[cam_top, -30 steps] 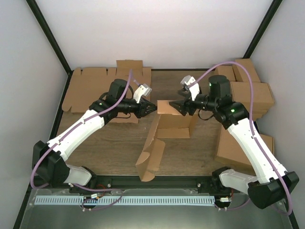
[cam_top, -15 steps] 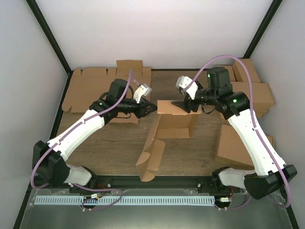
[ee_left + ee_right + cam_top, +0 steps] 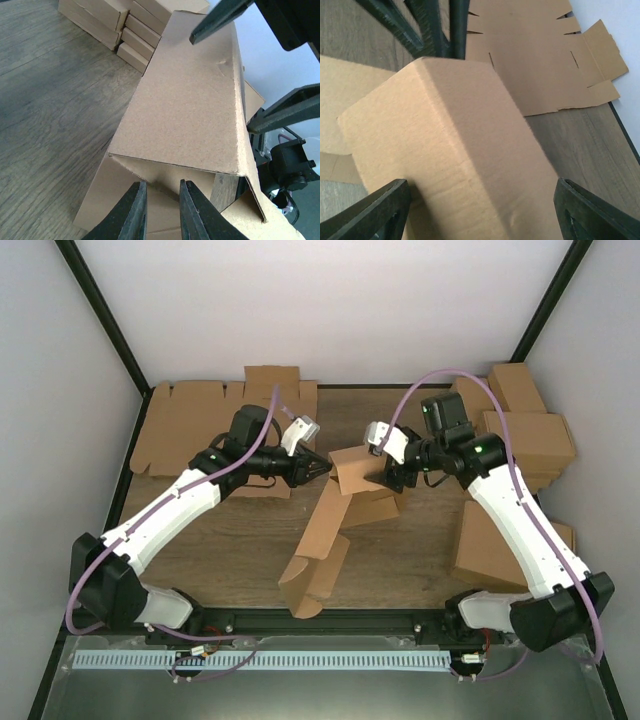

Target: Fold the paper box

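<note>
The right tool (image 3: 385,475) gaped wide astride the paper box's (image 3: 325,528) raised wall; the left tool (image 3: 320,468), narrow, grip unclear, sat just left of it.

The paper box (image 3: 345,495) is plain brown, unprinted. The left gripper (image 3: 324,469) and right gripper (image 3: 385,478) have black fingers (image 3: 131,215). Under them the table (image 3: 220,540) shows grey-brown wood grain. Behind the left gripper, flat sheets (image 3: 190,425) are brown; beyond the right gripper, cartons (image 3: 530,435) match. Arm cables (image 3: 448,372) are purple.
</note>
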Robot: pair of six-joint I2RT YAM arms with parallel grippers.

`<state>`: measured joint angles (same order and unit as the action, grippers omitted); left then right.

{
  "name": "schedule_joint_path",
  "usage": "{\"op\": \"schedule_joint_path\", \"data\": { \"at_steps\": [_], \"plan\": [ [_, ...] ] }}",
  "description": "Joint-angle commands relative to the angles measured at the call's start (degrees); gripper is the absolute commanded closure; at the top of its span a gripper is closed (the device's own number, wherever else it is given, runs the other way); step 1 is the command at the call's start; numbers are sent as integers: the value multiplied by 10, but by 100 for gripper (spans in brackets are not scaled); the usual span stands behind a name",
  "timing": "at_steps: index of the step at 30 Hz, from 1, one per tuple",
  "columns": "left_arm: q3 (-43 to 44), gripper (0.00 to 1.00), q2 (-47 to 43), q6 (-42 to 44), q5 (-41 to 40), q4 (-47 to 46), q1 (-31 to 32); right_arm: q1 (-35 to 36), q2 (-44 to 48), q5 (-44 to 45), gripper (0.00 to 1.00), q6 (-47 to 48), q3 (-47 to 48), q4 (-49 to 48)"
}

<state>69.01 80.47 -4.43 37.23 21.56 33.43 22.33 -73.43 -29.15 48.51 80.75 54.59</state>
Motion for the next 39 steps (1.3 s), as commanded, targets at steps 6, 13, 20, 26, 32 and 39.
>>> {"op": "schedule_joint_path", "data": {
  "at_steps": [6, 13, 20, 26, 32, 39],
  "plan": [
    [-2, 80, 21, 8, -10, 30, 2, 4, 69, -20, 18, 49, -85, -69],
    [-4, 79, 24, 2, -8, 24, 2, 6, 87, -11, 18, 80, -114, -97],
    [-6, 74, 16, -5, -9, 22, 3, 7, 81, 12, 20, 98, -131, -126],
    [-6, 59, -1, -17, -16, 33, 3, 10, 70, 22, 23, 106, -138, -135],
    [0, 42, -9, -23, -21, 82, 3, 18, 73, 25, 28, 121, -148, -143],
    [-4, 29, -12, -6, 7, 114, 4, 26, 69, 46, 31, 114, -153, -165]
  ]
}}
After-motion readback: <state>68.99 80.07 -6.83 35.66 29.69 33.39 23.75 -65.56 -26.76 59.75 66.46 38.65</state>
